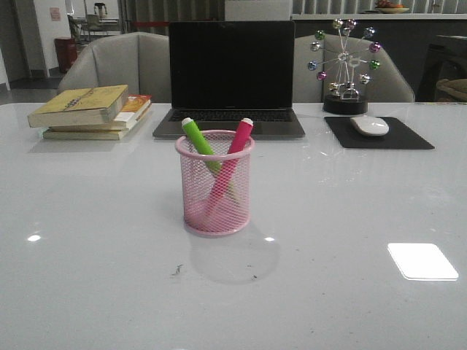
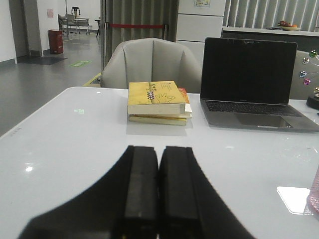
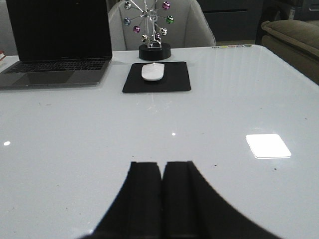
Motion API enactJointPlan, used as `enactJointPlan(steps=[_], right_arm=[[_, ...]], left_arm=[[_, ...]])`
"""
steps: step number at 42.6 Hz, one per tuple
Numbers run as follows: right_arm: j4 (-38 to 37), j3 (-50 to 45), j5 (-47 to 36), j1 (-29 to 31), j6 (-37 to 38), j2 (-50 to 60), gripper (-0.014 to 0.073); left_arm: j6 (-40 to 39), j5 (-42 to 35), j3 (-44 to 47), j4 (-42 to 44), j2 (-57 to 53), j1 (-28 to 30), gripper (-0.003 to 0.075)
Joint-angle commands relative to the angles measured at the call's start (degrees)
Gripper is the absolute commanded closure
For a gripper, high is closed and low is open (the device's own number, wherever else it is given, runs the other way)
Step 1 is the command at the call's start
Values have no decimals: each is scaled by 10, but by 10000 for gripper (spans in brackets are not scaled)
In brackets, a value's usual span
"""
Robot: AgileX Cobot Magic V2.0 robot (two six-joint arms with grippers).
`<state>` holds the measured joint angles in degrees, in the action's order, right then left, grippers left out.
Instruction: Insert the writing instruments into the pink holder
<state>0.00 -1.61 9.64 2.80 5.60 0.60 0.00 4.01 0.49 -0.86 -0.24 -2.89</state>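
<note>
Step in hand: by my judgement the insertion is complete; nothing is left to pick up. The next move calls only for keeping both arms clear of the cup so it is not knocked.

Container: round pink wire-mesh pen holder [image 1: 215, 184], upright at the centre of the glossy white tabletop [image 1: 87, 240], nearer than the dark laptop [image 1: 231, 79].

Contents: lime green chunky marker [image 1: 200, 143], leaning left, whitish end up above the rim; magenta pink chunky marker [image 1: 235, 149], leaning right, whitish end up. They cross inside the mesh.

My left end effector [image 2: 158, 191]: fingers closed together, holding nothing, over bare tabletop.

My right end effector [image 3: 162, 194]: fingers closed together, empty, well apart from the holder.
</note>
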Motion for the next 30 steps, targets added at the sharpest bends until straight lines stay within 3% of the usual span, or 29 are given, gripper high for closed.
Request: enactJointPlan(steps=[1, 12, 30], right_arm=[[-3, 7, -54, 3, 0, 12, 536], [-17, 7, -106, 3, -18, 12, 536], [-23, 7, -120, -10, -36, 12, 536]], left_arm=[[-6, -50, 0, -1, -11, -5, 623], [-6, -50, 0, -1, -11, -5, 623], [-6, -50, 0, -1, -11, -5, 623]])
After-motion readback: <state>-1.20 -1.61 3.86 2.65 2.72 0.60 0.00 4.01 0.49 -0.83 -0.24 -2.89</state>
